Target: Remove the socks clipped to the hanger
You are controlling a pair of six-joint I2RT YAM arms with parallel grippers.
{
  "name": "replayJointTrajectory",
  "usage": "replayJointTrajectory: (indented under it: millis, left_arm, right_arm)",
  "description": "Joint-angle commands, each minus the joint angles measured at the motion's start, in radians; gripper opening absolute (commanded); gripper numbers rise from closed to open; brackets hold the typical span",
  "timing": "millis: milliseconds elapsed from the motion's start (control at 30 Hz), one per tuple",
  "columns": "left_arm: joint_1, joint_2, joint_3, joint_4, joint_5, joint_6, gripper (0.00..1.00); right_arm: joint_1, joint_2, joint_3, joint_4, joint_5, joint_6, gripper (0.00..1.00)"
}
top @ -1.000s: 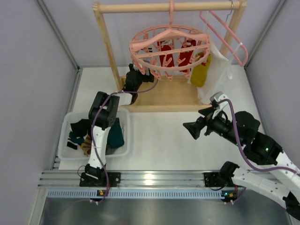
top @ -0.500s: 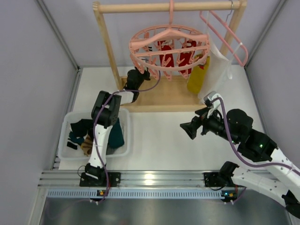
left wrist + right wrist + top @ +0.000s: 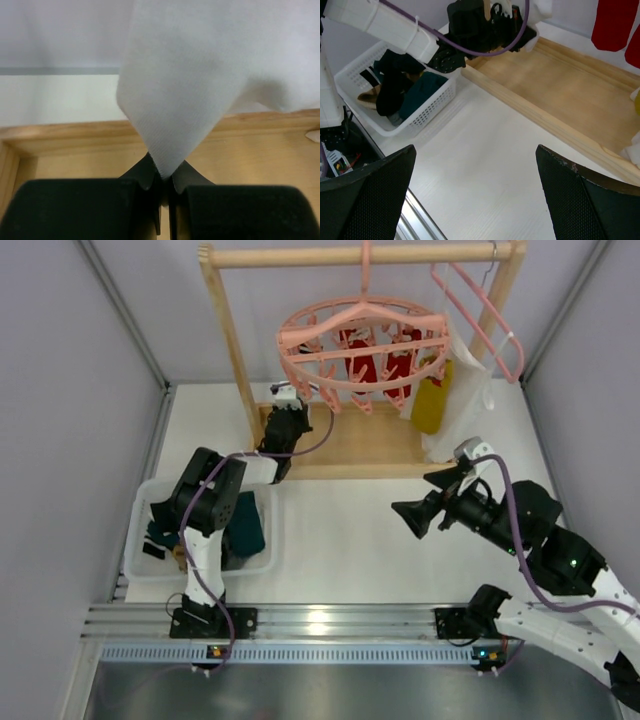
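Observation:
The round pink hanger [image 3: 286, 340] hangs from the wooden rack's top bar. Two red socks [image 3: 360, 365] and a mustard yellow sock [image 3: 430, 400] are clipped under it. A red sock [image 3: 615, 22] also shows at the right wrist view's top edge. My left gripper [image 3: 285, 410] sits under the ring's left side, above the rack's base. Its jaws are shut on the lower tip of a white knitted cloth [image 3: 200, 75] that hangs down from above; my left gripper [image 3: 164, 177] pinches only that tip. My right gripper [image 3: 405, 515] hovers open over the table, holding nothing.
A white basket [image 3: 140, 502] at the near left holds a teal sock [image 3: 245, 525] and dark socks. The wooden rack [image 3: 228, 330] and its base board [image 3: 370, 445] stand at the back. A white cloth bag [image 3: 470, 390] and a plain pink hanger [image 3: 485, 310] hang at the right.
My left gripper has shut on the white cloth and shifted a little to the left. The right arm swung slightly left, then back.

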Motion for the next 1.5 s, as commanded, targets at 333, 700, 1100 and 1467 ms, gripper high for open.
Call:
replayJointTrajectory:
  millis: [333,700,1100,1467]
  left_arm:
    - [-0.161,-0.470,-0.446,0.092,-0.355,-0.069,0.00]
    - [-0.384,-0.688,-0.627,0.092,-0.532,-0.028,0.00]
    - [-0.700,-0.756,-0.658,0.092,-0.733,0.087,0.00]
    - [-0.895,-0.656,-0.514,0.089,-0.944,0.328,0.00]
  right_arm:
    - [-0.011,-0.108,0.058,0.006,-0.005,0.060,0.99]
    - [-0.012,-0.117,0.157,-0.079,0.106,0.086,0.99]
    - [-0.014,0.028,0.343,-0.184,0.204,0.069,0.99]
    - [-0.011,0.244,0.500,-0.210,0.152,0.059,0.99]
